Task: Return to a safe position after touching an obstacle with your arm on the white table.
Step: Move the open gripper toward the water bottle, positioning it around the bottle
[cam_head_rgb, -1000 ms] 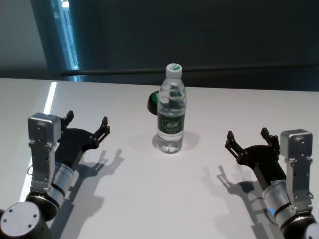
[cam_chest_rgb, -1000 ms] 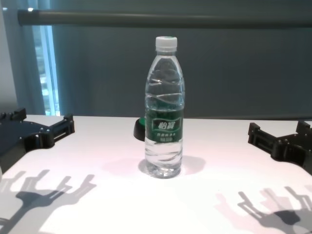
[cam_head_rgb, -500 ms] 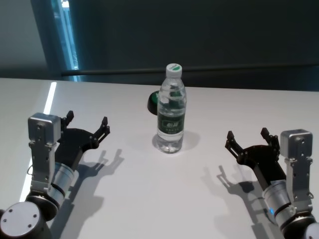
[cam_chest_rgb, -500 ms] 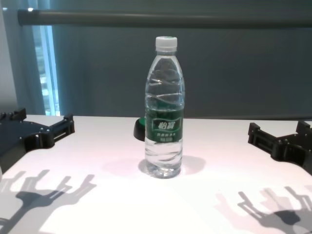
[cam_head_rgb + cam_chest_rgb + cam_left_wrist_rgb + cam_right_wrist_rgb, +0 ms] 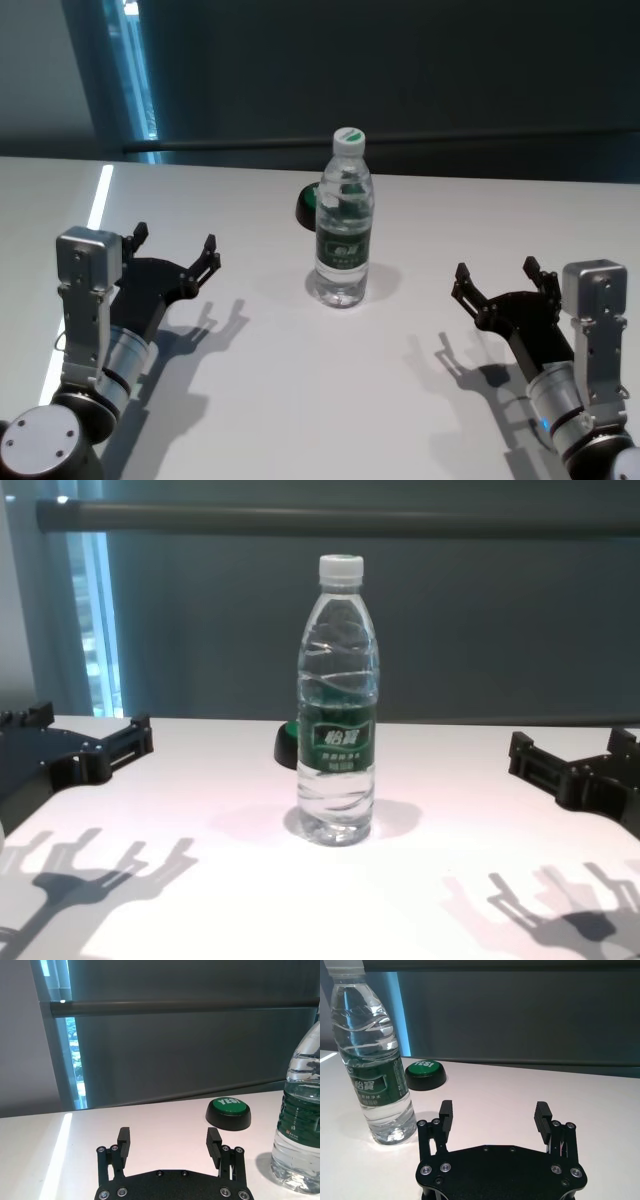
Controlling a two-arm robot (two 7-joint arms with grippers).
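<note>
A tall clear water bottle [image 5: 344, 220] with a white cap and dark green label stands upright mid-table on the white table [image 5: 300, 400]. It also shows in the chest view [image 5: 337, 730], the left wrist view [image 5: 300, 1125] and the right wrist view [image 5: 376, 1065]. My left gripper [image 5: 176, 249] is open and empty, hovering left of the bottle and well apart from it; it also shows in the left wrist view [image 5: 170, 1141]. My right gripper [image 5: 497, 280] is open and empty, right of the bottle and apart from it; it also shows in the right wrist view [image 5: 492, 1116].
A low black round button with a green top [image 5: 228, 1113] sits on the table just behind the bottle, also in the right wrist view [image 5: 425, 1074]. A dark rail [image 5: 340, 518] and dark wall run behind the table's far edge.
</note>
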